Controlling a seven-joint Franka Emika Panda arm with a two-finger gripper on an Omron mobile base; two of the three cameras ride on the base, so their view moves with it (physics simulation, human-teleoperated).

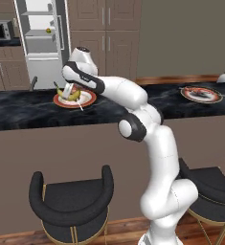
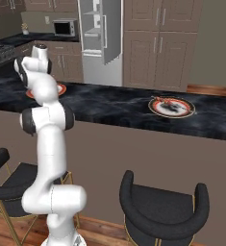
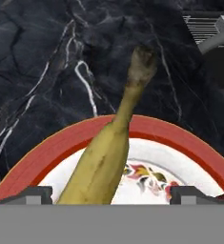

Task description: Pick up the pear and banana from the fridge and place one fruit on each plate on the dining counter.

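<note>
Closest in the hand view, the two dark fingertips (image 3: 35,195) stand wide apart with the banana (image 3: 101,167) lying between them, not visibly pinched, so the jaws read as spread. The banana rests on the red-rimmed plate (image 3: 180,138), its dark stem end reaching past the rim over the black marble.

In the left base view the gripper (image 1: 72,91) hangs just over that plate (image 1: 87,100) on the dining counter (image 1: 28,112), the banana (image 1: 68,94) curved under it. Two dark bar stools (image 1: 71,201) stand against the counter's front.

Further right along the counter sits a second plate (image 1: 201,94). Beyond, the fridge (image 1: 42,43) stands open, a small yellow-green fruit, likely the pear (image 1: 49,30), on a shelf
</note>
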